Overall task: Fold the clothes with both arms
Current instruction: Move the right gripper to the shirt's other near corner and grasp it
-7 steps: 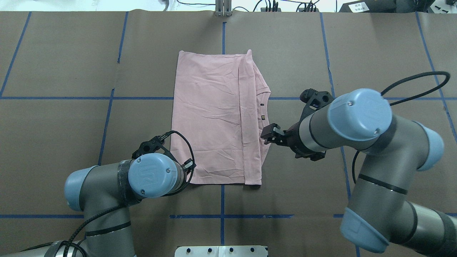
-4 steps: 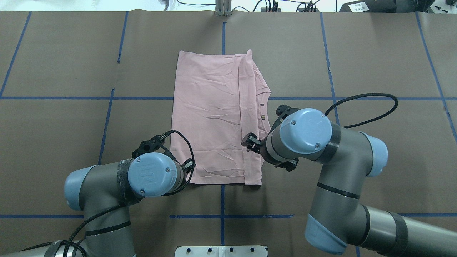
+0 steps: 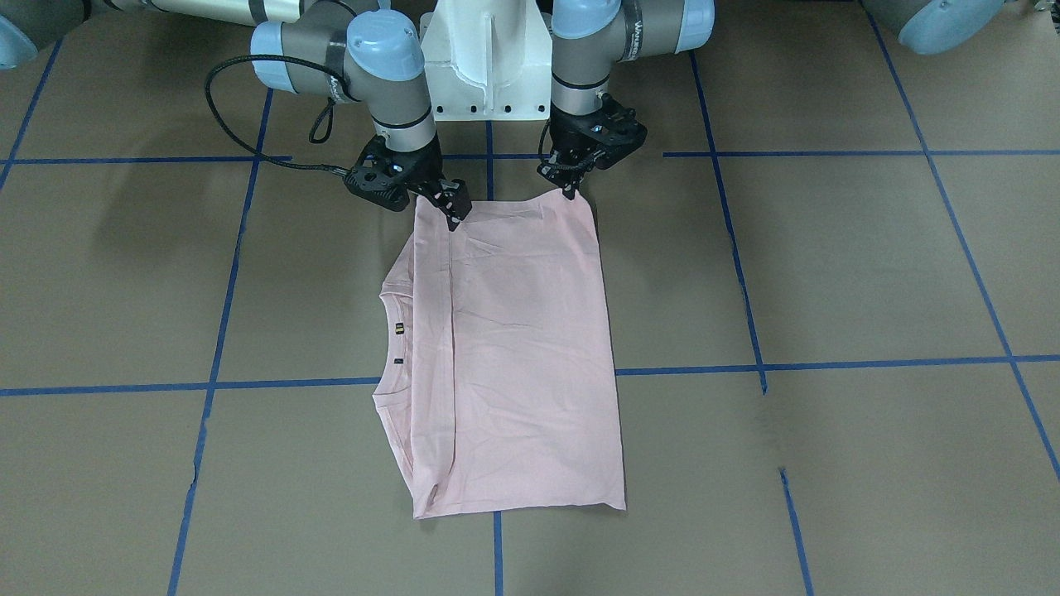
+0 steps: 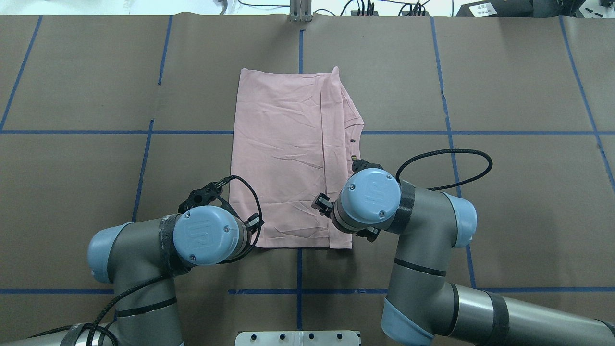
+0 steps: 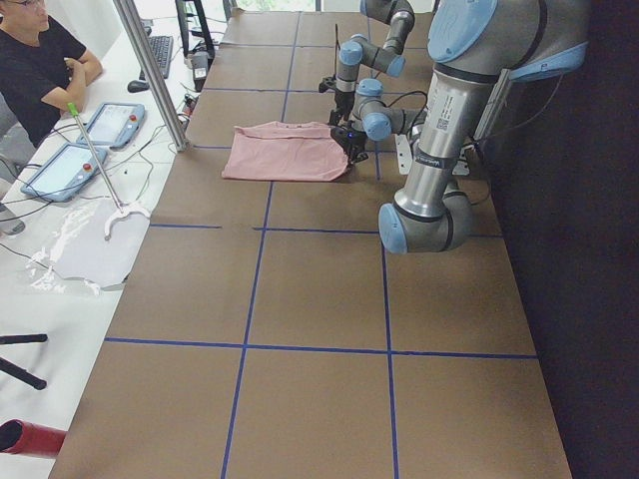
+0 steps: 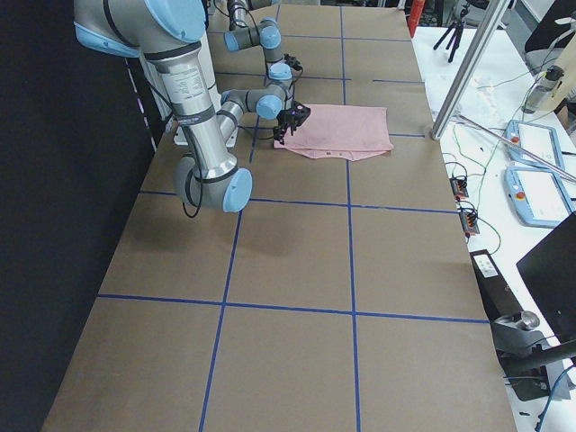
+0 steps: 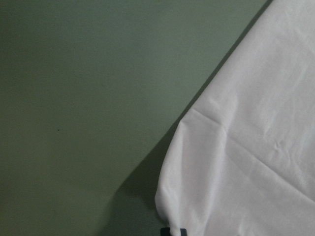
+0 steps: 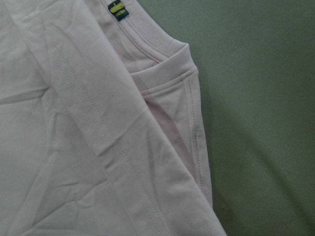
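Note:
The pale pink T-shirt lies flat, folded lengthwise, plain back up, collar on its right edge with a small tag. It also shows in the front view. My left gripper is shut on the shirt's near-left corner, which is slightly raised; in the overhead view the wrist hides it. My right gripper hangs low over the near-right part of the shirt, on the fold line, and looks open and empty. It also shows in the overhead view.
The brown paper table is crossed by blue tape lines. The white pedestal base stands at the near edge. A seated operator with tablets and a metal pole are beyond the far edge.
My right arm has swung left and back toward the robot, from beside the shirt's right edge to over its near-right part. The left arm and the shirt have not moved.

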Available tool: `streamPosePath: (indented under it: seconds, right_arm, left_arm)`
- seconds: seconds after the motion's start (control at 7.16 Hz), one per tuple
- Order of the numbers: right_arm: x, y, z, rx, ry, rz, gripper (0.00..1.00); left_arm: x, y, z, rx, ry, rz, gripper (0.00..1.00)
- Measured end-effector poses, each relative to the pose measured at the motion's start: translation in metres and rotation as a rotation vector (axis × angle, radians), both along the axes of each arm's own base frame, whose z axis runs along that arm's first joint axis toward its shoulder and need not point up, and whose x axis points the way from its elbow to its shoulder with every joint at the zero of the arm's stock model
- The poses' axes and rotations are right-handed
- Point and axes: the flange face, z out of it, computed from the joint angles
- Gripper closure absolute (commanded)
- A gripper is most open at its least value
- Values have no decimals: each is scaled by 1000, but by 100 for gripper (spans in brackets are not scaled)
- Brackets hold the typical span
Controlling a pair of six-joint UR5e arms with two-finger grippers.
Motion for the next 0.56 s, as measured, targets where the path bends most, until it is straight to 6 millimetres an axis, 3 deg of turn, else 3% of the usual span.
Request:
streamPosePath:
  seconds: [0.56]
  right_arm:
    - [-15,4,11,-9,25,-13,0]
  left_arm:
    - [0,0,-1,1,2,0,100]
